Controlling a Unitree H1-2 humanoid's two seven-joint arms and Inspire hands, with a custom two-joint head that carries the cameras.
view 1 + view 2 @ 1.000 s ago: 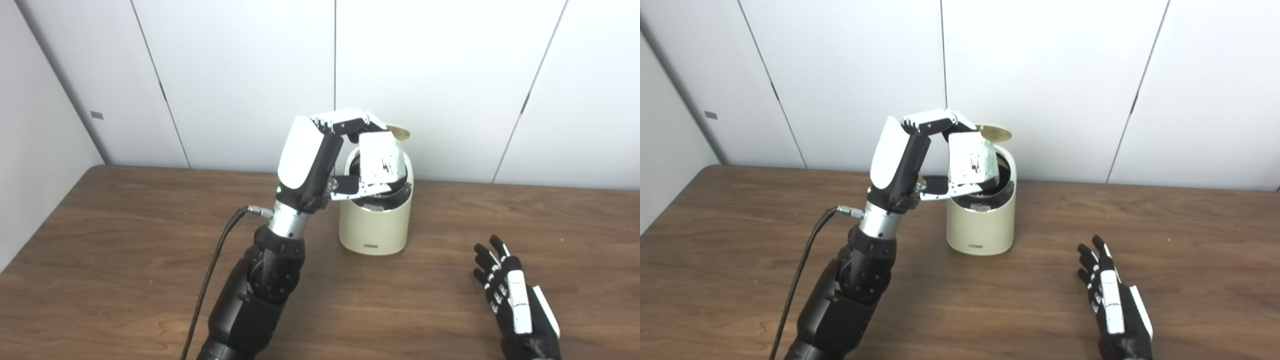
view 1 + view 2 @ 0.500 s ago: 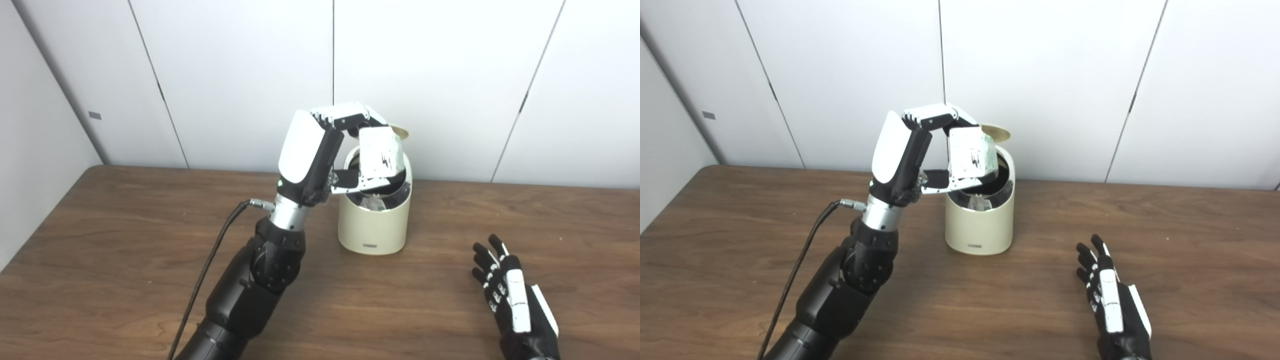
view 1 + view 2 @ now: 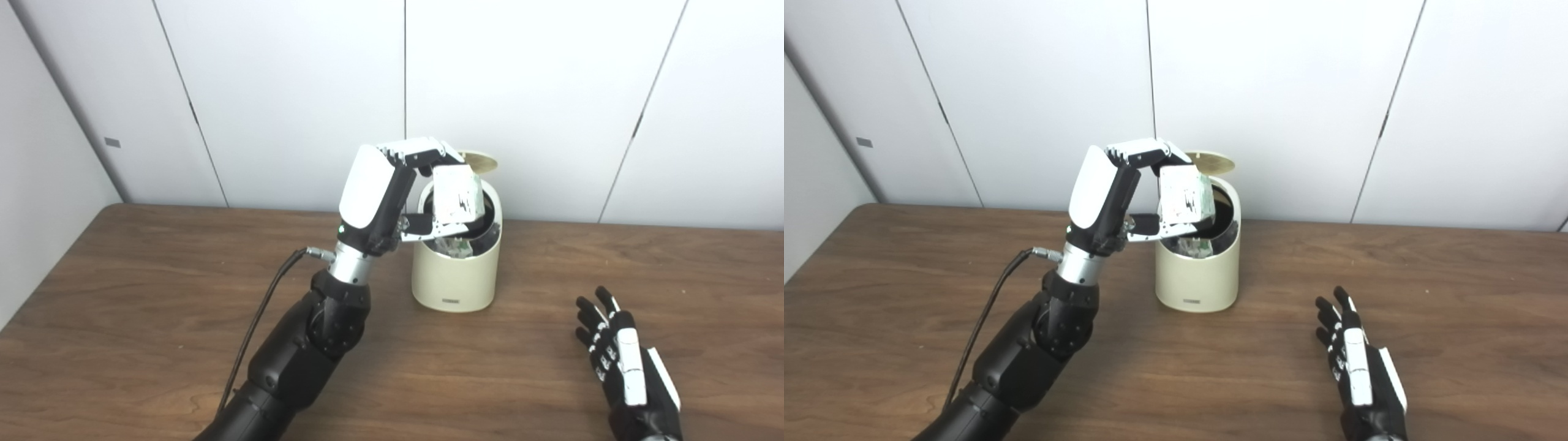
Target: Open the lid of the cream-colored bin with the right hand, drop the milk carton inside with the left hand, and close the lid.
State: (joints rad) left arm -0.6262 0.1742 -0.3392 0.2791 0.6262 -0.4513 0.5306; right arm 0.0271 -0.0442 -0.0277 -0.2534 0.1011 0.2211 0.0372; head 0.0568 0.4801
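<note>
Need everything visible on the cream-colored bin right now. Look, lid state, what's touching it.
The cream-colored bin is a small round tub with smooth, plastic-looking walls, a dark inner rim and a small dark label low on its front. It stands upright on the brown wooden table near the white wall. Its round lid is flipped up at the back, so the mouth is open, with the milk carton reflected in the shiny inner rim. The left hand holds the white milk carton over the mouth; contact with the rim cannot be told.
</note>
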